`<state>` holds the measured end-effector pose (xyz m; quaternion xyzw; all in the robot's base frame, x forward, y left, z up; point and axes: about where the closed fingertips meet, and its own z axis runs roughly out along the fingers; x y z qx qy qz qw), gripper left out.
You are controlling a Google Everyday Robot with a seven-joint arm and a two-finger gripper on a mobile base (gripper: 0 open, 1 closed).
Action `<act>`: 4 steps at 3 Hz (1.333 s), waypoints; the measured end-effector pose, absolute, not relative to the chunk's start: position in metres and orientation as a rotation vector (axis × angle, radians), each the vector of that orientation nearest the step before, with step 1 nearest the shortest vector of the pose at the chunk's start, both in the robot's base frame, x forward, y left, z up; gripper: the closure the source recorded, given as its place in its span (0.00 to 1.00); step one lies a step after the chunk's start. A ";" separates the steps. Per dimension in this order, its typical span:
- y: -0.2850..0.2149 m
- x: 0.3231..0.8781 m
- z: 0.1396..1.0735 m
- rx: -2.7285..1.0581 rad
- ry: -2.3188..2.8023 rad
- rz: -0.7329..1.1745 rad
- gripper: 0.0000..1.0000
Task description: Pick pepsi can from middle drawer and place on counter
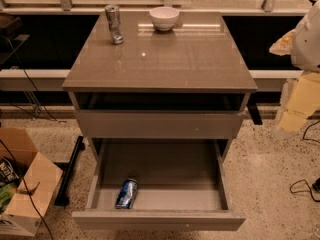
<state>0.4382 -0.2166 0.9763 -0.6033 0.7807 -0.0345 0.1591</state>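
Observation:
The pepsi can (127, 193), blue with silver ends, lies on its side on the pale floor of the open middle drawer (170, 171), near the front left corner. The drawer is pulled far out below the cabinet. The glossy grey-brown counter (165, 59) tops the cabinet. My gripper (296, 106) hangs at the right edge of the camera view, beside the counter's right side, below the white arm (309, 34). It is well apart from the can and the drawer.
A plain silver can (113, 24) and a white bowl (164, 18) stand at the back of the counter. Another flat grey drawer front (159, 124) sits above the open drawer. An open cardboard box (22, 184) and a black bar (70, 171) lie at the left. Cables (302, 186) trail on the floor at the right.

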 end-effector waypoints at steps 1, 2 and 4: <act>-0.217 0.438 0.976 -1.725 2.231 -0.099 0.00; -0.191 0.439 0.957 -1.763 2.167 -0.018 0.00; -0.124 0.457 0.894 -1.768 2.031 0.250 0.00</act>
